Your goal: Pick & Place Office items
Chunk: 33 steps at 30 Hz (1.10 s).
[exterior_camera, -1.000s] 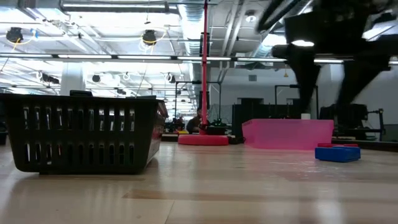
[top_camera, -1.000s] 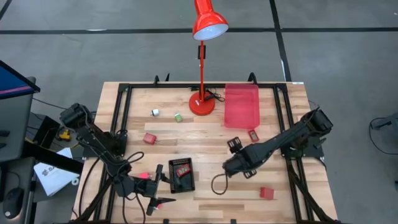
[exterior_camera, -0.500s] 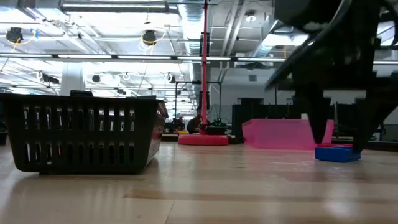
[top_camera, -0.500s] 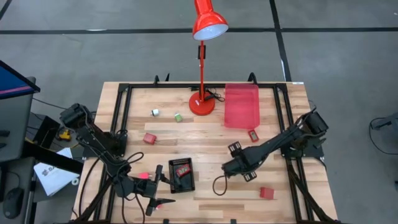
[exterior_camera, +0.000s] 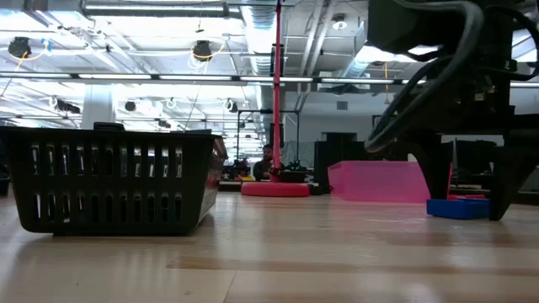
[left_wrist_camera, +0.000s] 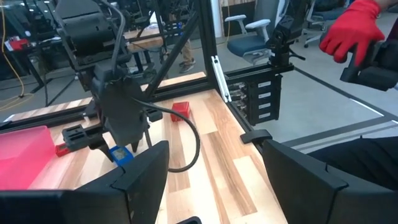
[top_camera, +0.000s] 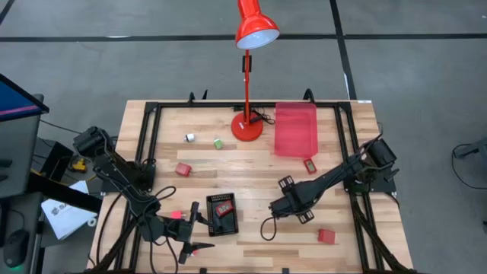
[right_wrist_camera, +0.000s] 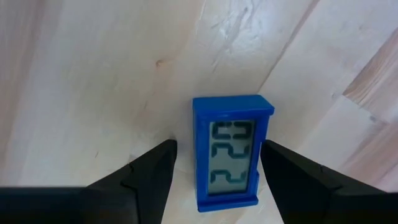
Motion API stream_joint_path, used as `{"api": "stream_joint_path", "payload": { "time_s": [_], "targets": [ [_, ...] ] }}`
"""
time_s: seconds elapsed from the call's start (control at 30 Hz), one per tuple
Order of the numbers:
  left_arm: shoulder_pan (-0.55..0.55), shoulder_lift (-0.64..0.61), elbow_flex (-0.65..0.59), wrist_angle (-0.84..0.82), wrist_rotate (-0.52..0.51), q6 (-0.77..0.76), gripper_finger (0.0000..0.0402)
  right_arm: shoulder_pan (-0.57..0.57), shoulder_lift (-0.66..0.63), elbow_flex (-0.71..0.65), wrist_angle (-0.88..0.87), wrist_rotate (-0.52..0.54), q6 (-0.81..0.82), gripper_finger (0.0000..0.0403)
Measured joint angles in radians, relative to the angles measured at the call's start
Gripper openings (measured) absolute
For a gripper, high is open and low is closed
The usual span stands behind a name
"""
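Right gripper (right_wrist_camera: 214, 165) spread, straddling blue clock (right_wrist_camera: 231, 151) lying flat. Light, rigid, slick plastic; pinch long sides, your 3 and 9 o'clock.

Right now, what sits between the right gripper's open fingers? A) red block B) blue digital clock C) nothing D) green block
B: the right wrist view shows the right gripper open, one finger on each side of a blue digital clock lying flat on the wooden table, not yet gripped.

A robotics lab: framed workbenches (left_wrist_camera: 186, 81), office chairs (left_wrist_camera: 249, 37), ceiling ducting (exterior_camera: 152, 10).
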Motion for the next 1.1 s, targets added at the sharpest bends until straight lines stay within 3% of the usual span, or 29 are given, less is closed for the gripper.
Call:
{"api": "stream_joint_path", "payload": {
  "time_s": [0.2, 0.47, 0.73, 0.9, 1.1],
  "targets": [
    [0.000, 0.000, 0.000, 0.000, 0.000, -0.003, 0.0254, -0.012, 0.001, 0.000, 0.006, -0.017, 0.034, 0.0215],
    [0.000, 0.000, 0.000, -0.009, -0.004, -0.028, 0.0254, -0.011, 0.001, 0.000, 0.008, -0.021, 0.108, 0.0125],
    [0.003, 0.000, 0.000, -0.263, -0.155, -0.173, 0.0254, 0.024, 0.012, 0.059, -0.005, -0.020, 0.216, 0.0131],
    [0.036, 0.000, 0.000, -0.419, -0.212, -0.296, 0.0254, 0.070, 0.010, 0.164, 0.097, -0.021, 0.256, 0.0149],
    [0.048, 0.000, 0.000, -0.362, -0.214, -0.242, 0.0254, 0.095, 0.011, 0.314, 0.145, -0.016, 0.216, 0.0129]
  ]
}}
